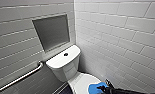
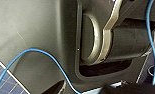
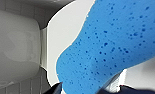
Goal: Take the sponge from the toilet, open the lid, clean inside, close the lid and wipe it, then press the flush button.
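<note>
Nearest you was the sponge (image 3: 110,47), blue and pitted. Your right claw (image 1: 104,88) was open at one end of it, and the rest lay out over the shut lid (image 1: 79,81), toward the lid's wall-side edge. Whether it pressed on the lid I could not tell.

I judged the sponge light and soft. It would squash under the grip and its free end would flop, so a hold across the narrow waist looked surest.

The lid was glossy and probably slick. You would likely have had to catch it under the rim to lift it.

The tiled wall (image 1: 123,45) stood near that edge, so room there was tight. The lid's other side, toward the rail (image 1: 23,77), looked more open. Behind the lid rose the tank (image 1: 60,65), with the button (image 1: 65,54) at the middle of its top.
</note>
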Tool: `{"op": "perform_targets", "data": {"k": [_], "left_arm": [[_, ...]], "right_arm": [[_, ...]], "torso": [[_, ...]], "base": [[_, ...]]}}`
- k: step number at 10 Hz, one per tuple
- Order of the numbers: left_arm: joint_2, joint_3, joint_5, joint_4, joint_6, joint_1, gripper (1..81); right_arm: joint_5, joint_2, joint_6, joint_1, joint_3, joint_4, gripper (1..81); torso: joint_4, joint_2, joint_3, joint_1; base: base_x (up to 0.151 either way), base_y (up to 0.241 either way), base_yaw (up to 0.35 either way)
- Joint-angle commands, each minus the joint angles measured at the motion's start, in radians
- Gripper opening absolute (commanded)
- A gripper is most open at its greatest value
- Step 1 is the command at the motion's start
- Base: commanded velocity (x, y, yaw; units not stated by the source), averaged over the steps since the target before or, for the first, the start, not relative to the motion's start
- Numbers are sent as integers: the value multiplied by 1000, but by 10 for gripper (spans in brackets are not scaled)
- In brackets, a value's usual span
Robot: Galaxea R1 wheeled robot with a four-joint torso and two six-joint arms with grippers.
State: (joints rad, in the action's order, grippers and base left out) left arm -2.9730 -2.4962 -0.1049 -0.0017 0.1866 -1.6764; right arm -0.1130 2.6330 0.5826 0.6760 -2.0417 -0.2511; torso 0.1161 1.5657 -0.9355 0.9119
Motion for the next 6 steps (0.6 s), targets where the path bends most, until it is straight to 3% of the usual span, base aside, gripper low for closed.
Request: {"op": "perform_targets", "data": {"k": [1, 4, 6], "left_arm": [[-3, 5, 79, -6, 5, -16, 811], [-3, 2, 77, -8, 5, -15, 811], [-3, -1, 77, -6, 4, -15, 811]], "right_arm": [[-37, 0, 91, -115, 2, -24, 811], [-28, 0, 177, -130, -4, -22, 811], [-25, 1, 181, -150, -18, -39, 811]], "torso": [[0, 0, 0, 0], [0, 0, 0, 0], [0, 0, 0, 0]], "base": [[0, 0, 0], [0, 0, 0], [0, 0, 0]]}}
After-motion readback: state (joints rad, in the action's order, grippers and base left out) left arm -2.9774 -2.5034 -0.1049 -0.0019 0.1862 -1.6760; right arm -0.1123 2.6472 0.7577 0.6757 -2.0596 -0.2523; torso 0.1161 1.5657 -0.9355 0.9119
